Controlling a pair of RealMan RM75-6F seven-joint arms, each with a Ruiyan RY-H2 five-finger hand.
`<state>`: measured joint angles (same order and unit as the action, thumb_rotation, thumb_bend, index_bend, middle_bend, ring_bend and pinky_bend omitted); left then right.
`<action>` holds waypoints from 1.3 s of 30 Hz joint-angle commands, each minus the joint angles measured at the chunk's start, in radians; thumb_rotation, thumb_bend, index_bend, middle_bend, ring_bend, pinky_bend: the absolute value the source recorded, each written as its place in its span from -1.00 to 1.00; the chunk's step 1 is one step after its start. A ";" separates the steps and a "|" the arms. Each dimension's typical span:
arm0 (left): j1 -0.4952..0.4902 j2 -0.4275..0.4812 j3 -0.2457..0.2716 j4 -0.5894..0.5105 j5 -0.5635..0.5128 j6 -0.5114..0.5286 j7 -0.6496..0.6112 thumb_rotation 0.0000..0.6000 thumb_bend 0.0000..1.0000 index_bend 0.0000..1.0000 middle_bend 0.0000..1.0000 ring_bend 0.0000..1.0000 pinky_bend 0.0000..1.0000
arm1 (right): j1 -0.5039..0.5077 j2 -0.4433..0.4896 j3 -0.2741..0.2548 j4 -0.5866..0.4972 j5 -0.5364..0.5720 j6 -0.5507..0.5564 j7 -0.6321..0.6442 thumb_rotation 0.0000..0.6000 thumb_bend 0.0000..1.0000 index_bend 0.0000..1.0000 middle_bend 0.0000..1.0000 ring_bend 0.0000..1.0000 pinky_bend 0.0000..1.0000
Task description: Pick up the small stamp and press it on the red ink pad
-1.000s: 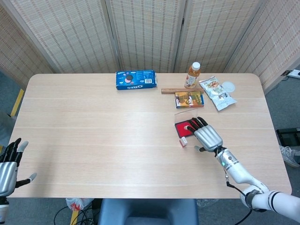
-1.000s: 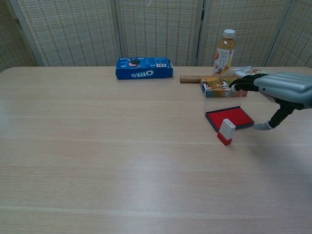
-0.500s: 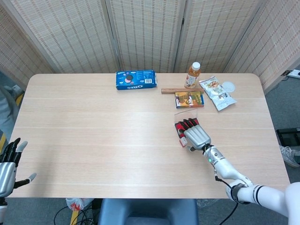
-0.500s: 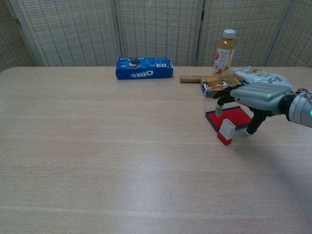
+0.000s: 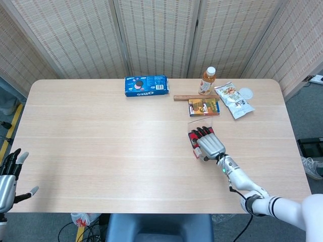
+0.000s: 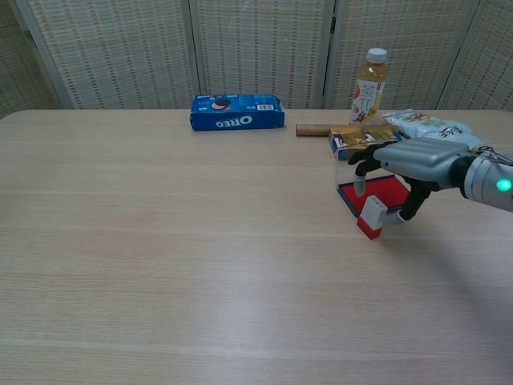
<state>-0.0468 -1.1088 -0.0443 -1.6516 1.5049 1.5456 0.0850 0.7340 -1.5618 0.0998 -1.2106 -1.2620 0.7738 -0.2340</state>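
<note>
A lab-like test space: bare wooden table [image 5: 101, 151] enclosed by woven folding screens [image 5: 156, 35].

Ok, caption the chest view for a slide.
Right hand closes around the small stamp beside the red ink pad.

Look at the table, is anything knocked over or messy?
Nothing stands out. The bottle stands upright, the small stamp sits on the table beside the red ink pad, and the right robot hand hovers over both.

Bare bench [image 6: 160, 265] lay open left of and in front of the small stamp [image 6: 371, 216]; behind it the red ink pad [image 6: 393, 189], snack box [image 6: 353, 141] and bottle [image 6: 369, 85] crowded the approach.
</note>
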 commanded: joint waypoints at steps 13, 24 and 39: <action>0.002 0.001 0.004 0.013 0.024 0.013 -0.025 1.00 -0.80 -0.99 -1.00 -1.00 -0.46 | 0.011 -0.037 0.008 0.054 0.007 0.007 0.007 1.00 -0.48 0.26 -0.49 -0.95 -1.00; -0.008 0.007 0.006 0.005 0.011 -0.018 -0.028 1.00 -0.80 -0.99 -1.00 -1.00 -0.46 | -0.007 0.066 0.055 -0.083 -0.011 0.117 0.005 1.00 -0.44 0.60 0.64 0.17 0.14; -0.022 0.013 0.002 0.001 -0.020 -0.057 -0.050 1.00 -0.80 -0.98 -1.00 -1.00 -0.46 | 0.068 0.155 0.096 -0.095 0.301 -0.092 -0.089 1.00 -0.31 0.84 0.98 0.53 0.47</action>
<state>-0.0683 -1.0959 -0.0427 -1.6503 1.4859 1.4893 0.0357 0.7701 -1.4147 0.1900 -1.3240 -1.0205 0.7294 -0.2874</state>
